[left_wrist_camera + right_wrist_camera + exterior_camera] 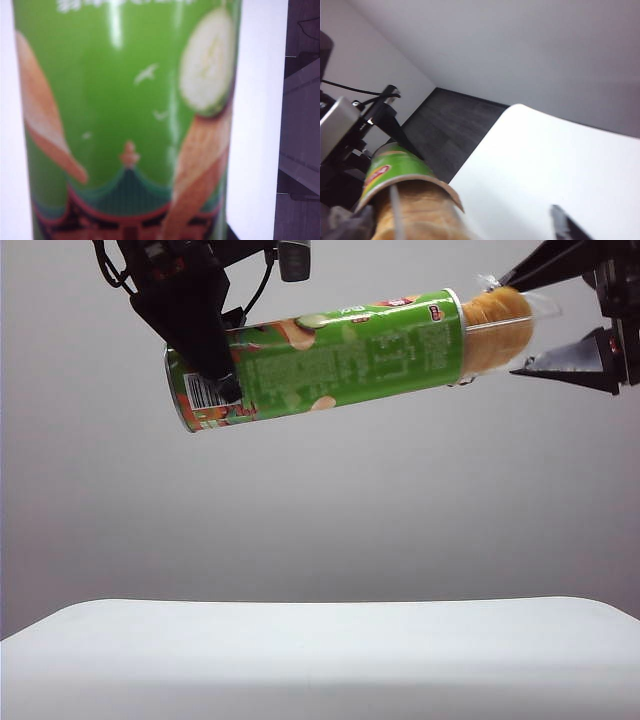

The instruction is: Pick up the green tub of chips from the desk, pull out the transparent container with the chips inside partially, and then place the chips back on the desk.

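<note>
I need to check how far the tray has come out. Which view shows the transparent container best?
The exterior view: the transparent container sticks partly out of the green tub of chips, between the right gripper's open fingers. The right wrist view shows only its blurred end with the chips. The left wrist view shows only the tub's label.

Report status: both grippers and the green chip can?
Left gripper clamps green cylindrical chip can above white desk. Right gripper open around protruding clear tray. Nothing obstructing.
</note>
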### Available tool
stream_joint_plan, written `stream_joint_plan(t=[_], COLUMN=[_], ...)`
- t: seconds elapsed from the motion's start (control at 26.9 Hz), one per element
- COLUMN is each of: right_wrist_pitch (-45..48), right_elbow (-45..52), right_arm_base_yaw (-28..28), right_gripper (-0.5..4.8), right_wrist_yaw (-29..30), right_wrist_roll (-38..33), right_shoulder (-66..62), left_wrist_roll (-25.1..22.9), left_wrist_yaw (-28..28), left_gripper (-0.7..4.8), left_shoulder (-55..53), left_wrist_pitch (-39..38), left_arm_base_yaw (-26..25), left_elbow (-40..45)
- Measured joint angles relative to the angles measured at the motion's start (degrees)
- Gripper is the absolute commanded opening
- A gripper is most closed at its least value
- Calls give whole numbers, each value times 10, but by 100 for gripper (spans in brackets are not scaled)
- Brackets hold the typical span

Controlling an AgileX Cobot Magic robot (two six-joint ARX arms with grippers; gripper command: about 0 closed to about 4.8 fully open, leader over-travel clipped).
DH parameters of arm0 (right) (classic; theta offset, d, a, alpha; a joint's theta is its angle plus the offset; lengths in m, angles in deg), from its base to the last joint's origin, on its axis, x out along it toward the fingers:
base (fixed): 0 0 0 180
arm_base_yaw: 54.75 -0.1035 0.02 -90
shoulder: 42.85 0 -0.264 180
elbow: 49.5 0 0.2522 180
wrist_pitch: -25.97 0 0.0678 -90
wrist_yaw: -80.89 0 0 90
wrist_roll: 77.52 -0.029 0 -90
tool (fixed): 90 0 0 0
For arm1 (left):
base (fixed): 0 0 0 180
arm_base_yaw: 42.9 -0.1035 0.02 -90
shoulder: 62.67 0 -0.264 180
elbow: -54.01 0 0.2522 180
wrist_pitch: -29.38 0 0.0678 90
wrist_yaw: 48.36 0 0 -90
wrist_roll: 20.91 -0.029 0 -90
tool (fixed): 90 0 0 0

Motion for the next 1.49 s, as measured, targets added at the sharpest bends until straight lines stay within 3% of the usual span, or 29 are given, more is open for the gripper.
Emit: stream_joint_plan(t=[0.37,0.56,0.74,0.89,1.0,1.12,1.49], right_wrist_pitch=[23,4,-153,-315,-332,-335,-346], right_elbow=[0,0,0,0,0,0,0], right_arm_base_yaw=[2,7,-4,-67,-111,-175,-177], right_gripper=[479,479,479,479,479,479,479], right_wrist_yaw=[30,34,-69,-205,-243,-323,-336], right_wrist_roll=[-1,21,171,334,353,356,348], right_shoulder=[0,14,61,110,125,129,129], left_wrist_roll=[0,-4,-4,-4,2,3,83], left_wrist_yaw=[-17,-23,-23,39,47,63,52], left_gripper=[182,182,182,182,182,183,183], left_shoulder=[-23,-42,-59,-60,-70,-98,-201], left_wrist_pitch=[2,15,23,54,62,70,108], left_arm_base_yaw=[0,-34,-100,-153,-160,-153,-148], left_elbow=[5,48,83,107,106,113,113])
